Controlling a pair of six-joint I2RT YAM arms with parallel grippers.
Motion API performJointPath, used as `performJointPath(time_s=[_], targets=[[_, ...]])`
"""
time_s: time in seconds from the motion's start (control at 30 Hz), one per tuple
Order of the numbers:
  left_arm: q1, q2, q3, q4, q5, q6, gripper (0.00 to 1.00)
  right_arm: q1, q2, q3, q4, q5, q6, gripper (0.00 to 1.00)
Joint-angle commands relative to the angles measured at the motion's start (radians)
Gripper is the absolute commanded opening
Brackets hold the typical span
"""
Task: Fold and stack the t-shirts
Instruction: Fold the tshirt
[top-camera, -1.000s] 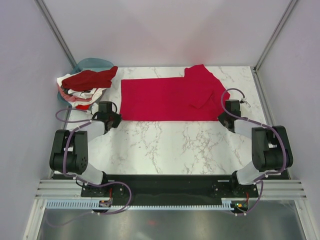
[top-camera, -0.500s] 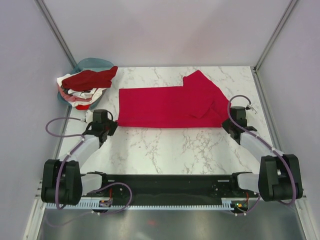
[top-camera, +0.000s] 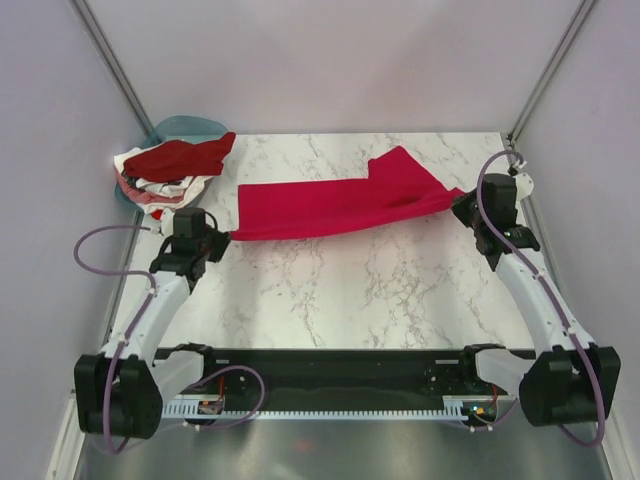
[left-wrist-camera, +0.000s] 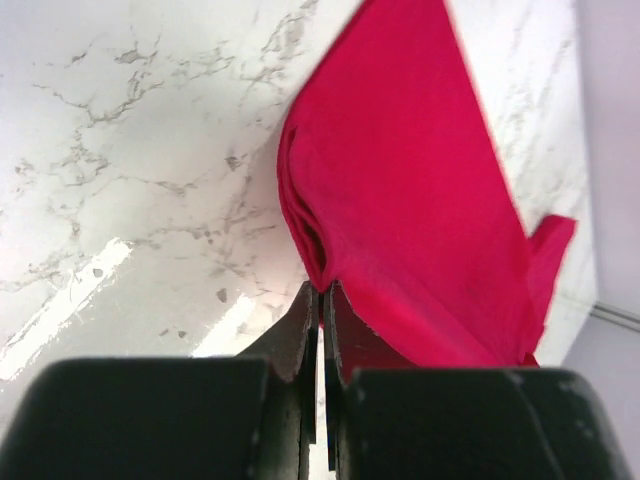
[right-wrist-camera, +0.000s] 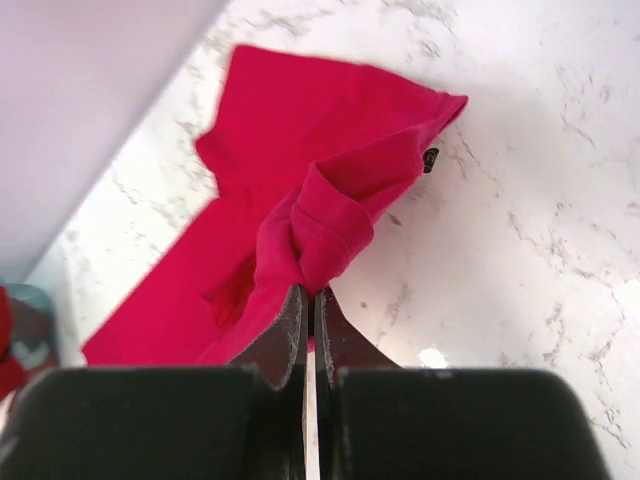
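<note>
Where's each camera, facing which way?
Top external: above and behind the robot, facing down on the white marble-patterned table; both arms, left gripper, right gripper.
Left wrist: on that wrist, facing along the bright crimson cloth t-shirt; own fingers shut on it.
Right wrist: mirrored, fingers pinching the shirt's other end.
All share that t-shirt.

2 arms (top-camera: 160, 295): blk joints, wht links; purple cables (top-camera: 82, 245)

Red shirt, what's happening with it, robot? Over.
Left gripper shut on crimson t-shirt corner. Right gripper shut on opposite end. Shirt stretched between them. Nothing in the way.
</note>
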Motion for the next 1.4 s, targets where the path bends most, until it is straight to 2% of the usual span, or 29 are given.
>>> performJointPath(time_s=[0.0,0.13,0.27,0.43,0.6,0.67,0.7,0.8,0.83,0.87,0.9,0.93,0.97,1.0,1.1,1.2,1.37], targets=[[0.009,-0.124,0.011,-0.084,-0.045,-0.007,0.02,-0.002,-0.084,0.013,-0.065,0.025,-0.016,0.00],[0.009,-0.184,-0.076,-0.099,-0.064,0.013,0.02,-0.002,-0.104,-0.095,-0.154,0.111,0.054,0.00],[0.009,-0.218,-0.147,-0.108,-0.058,0.013,0.02,-0.002,-0.161,-0.231,-0.153,0.109,0.094,0.00],[0.009,-0.289,-0.222,-0.131,-0.048,0.013,0.02,-0.002,-0.265,-0.322,-0.203,0.115,0.094,0.02],[0.009,-0.405,-0.308,-0.176,-0.082,0.010,0.02,-0.002,-0.463,-0.408,-0.243,0.140,0.109,0.10],[0.009,-0.451,-0.342,-0.174,-0.088,0.003,0.02,-0.002,-0.552,-0.445,-0.256,0.125,0.120,0.18],[0.009,-0.486,-0.365,-0.176,-0.082,0.001,0.02,-0.002,-0.575,-0.456,-0.257,0.123,0.121,0.19],[0.009,-0.534,-0.379,-0.174,-0.059,0.001,0.06,-0.002,-0.624,-0.488,-0.268,0.112,0.133,0.53],[0.009,-0.539,-0.377,-0.174,-0.056,0.004,0.11,-0.002,-0.627,-0.489,-0.282,0.114,0.133,0.72],[0.009,-0.540,-0.376,-0.177,-0.059,0.010,0.26,0.000,-0.623,-0.483,-0.292,0.120,0.132,0.79],[0.009,-0.539,-0.369,-0.184,-0.071,0.016,0.48,-0.002,-0.617,-0.471,-0.311,0.140,0.121,0.82],[0.009,-0.536,-0.365,-0.191,-0.077,0.017,0.48,-0.002,-0.617,-0.471,-0.315,0.148,0.115,0.83],[0.009,-0.531,-0.360,-0.194,-0.081,0.018,0.59,-0.002,-0.611,-0.454,-0.322,0.158,0.109,0.82],[0.009,-0.527,-0.345,-0.200,-0.085,0.024,0.61,-0.002,-0.611,-0.448,-0.320,0.166,0.100,0.83],[0.009,-0.499,-0.294,-0.223,-0.104,0.044,0.61,-0.002,-0.589,-0.414,-0.288,0.160,0.046,0.82],[0.009,-0.461,-0.241,-0.228,-0.111,0.078,0.61,-0.002,-0.497,-0.368,-0.216,0.090,-0.044,0.77],[0.009,-0.337,-0.137,-0.225,-0.108,0.133,0.61,0.000,-0.227,-0.252,-0.142,-0.051,-0.202,0.75]])
